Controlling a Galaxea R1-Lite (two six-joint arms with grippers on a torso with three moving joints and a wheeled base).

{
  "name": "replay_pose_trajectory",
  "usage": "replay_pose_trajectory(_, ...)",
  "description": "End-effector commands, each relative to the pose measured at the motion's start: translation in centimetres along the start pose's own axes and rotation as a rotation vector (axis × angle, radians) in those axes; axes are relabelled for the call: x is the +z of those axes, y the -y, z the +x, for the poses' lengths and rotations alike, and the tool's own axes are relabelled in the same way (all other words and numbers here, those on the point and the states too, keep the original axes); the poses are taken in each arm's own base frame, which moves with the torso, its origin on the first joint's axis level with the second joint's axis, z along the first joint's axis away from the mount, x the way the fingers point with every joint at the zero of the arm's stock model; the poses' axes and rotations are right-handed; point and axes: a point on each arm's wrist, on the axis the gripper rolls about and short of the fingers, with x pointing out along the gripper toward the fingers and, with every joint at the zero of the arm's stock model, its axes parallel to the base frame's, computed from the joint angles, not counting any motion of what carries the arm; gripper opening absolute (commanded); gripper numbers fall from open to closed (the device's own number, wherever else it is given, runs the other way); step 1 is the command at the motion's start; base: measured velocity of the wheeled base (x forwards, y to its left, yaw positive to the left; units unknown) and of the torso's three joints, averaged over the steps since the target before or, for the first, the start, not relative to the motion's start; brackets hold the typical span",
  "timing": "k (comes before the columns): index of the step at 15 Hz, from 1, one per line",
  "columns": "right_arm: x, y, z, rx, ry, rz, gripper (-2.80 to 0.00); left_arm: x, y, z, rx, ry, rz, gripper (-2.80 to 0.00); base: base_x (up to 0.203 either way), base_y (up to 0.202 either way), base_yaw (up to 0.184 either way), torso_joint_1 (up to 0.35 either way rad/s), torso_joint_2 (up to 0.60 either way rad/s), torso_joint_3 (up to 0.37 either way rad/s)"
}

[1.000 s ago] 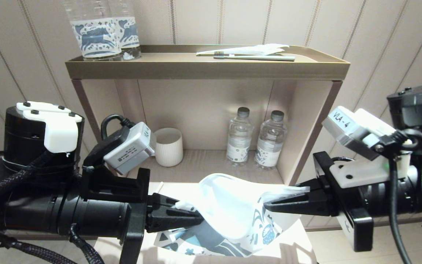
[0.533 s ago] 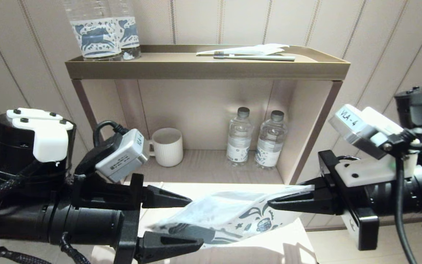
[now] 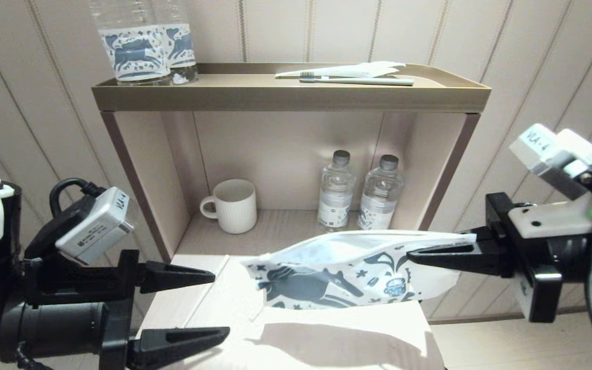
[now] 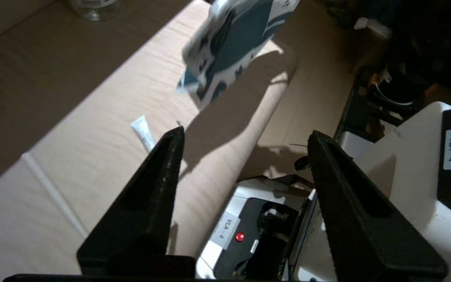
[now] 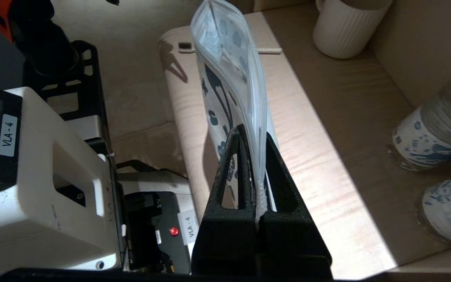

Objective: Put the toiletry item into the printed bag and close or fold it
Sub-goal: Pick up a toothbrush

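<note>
The left gripper [image 3: 219, 306] has just let go of the printed bag [image 3: 342, 277] and is pulling back with its jaws spread wide and empty, so the right gripper [image 3: 414, 254] alone is now holding the pouch, clamped on one end, above the counter [image 3: 327, 344]. That is leaving the left arm free, probably to fetch the small white tube [image 4: 143, 133] lying on the counter below

The printed bag [image 3: 347, 277] looks like thin, smooth film, translucent along its upper edge. The counter [image 3: 327, 339] shows pale matt wood grain. The mug [image 3: 234, 205] is matt white with fine ribs. The bottles [image 3: 360, 192] are clear, glossy plastic. Both grippers' fingers [image 4: 147, 203] are rough matt black.
</note>
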Motion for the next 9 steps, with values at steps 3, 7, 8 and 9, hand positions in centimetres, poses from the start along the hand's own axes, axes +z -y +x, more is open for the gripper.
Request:
replay_pose_trajectory(3,0.5,0.6,-1.5,-0.016,0.043,-0.008,-2.8,-0.8,-0.4,-1.7,0.134,-0.031,-0.047,-2.8,0.0,0.0,0.0,0.0,0.0,0.0)
replay_pose_trajectory(7,0.4,0.6,-1.5,-0.015,0.041,-0.007,-2.8,-1.3,-1.6,-0.7,0.292,-0.124,-0.094,-2.8,0.0,0.0,0.0,0.0,0.0,0.0)
replay_pose_trajectory(8,0.4,0.6,-1.5,-0.017,0.042,-0.008,-2.8,-1.4,-2.0,-0.2,0.316,-0.142,-0.114,-2.8,0.0,0.0,0.0,0.0,0.0,0.0)
replay_pose_trajectory(9,0.4,0.6,-1.6,-0.016,0.042,-0.008,-2.8,-1.4,-2.5,0.4,0.339,-0.163,-0.138,-2.8,0.0,0.0,0.0,0.0,0.0,0.0)
